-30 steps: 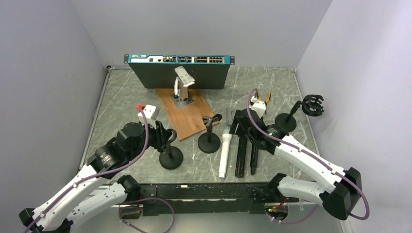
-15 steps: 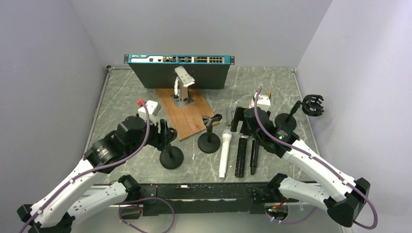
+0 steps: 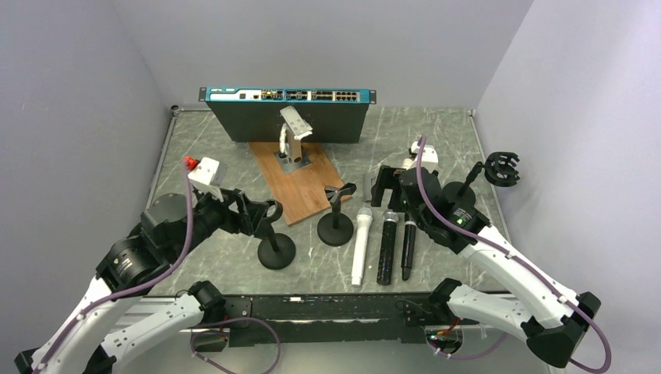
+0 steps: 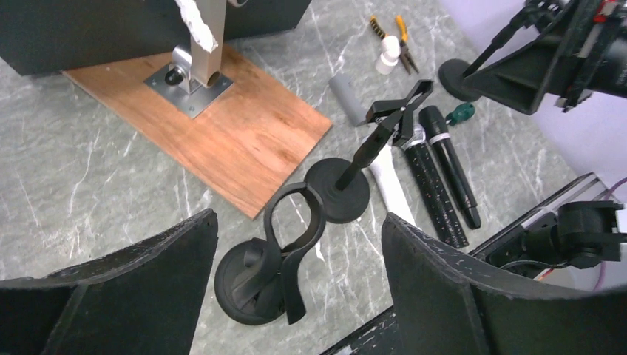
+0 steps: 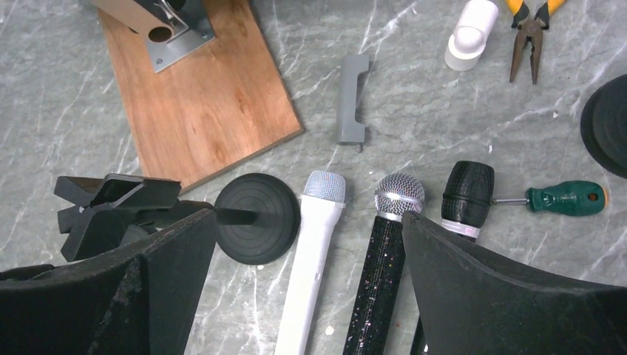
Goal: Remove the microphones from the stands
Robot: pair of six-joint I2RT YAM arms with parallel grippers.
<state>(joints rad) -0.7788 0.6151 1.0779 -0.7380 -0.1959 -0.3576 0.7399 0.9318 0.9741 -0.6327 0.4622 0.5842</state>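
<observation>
Let go and pulled back, spreading open both the left hand point(image 4: 299, 218) and the right hand point(image 5: 309, 216), leaving the stand point(image 4: 244, 285) bare-clipped just in front of the left and the sparkly black microphone point(image 5: 384, 274) flat on the surface point(image 3: 210, 140) beneath the right, apparently finishing the removal.

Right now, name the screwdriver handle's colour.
The screwdriver handle is green, best seen in the right wrist view.

Robotics lab test cell: plain grey walls point(image 3: 78, 117) boxed in a marble-patterned table point(image 3: 436, 132) carrying a rack network switch point(image 3: 288, 117), pliers point(image 5: 529, 33) and a screwdriver point(image 5: 566, 198).
</observation>
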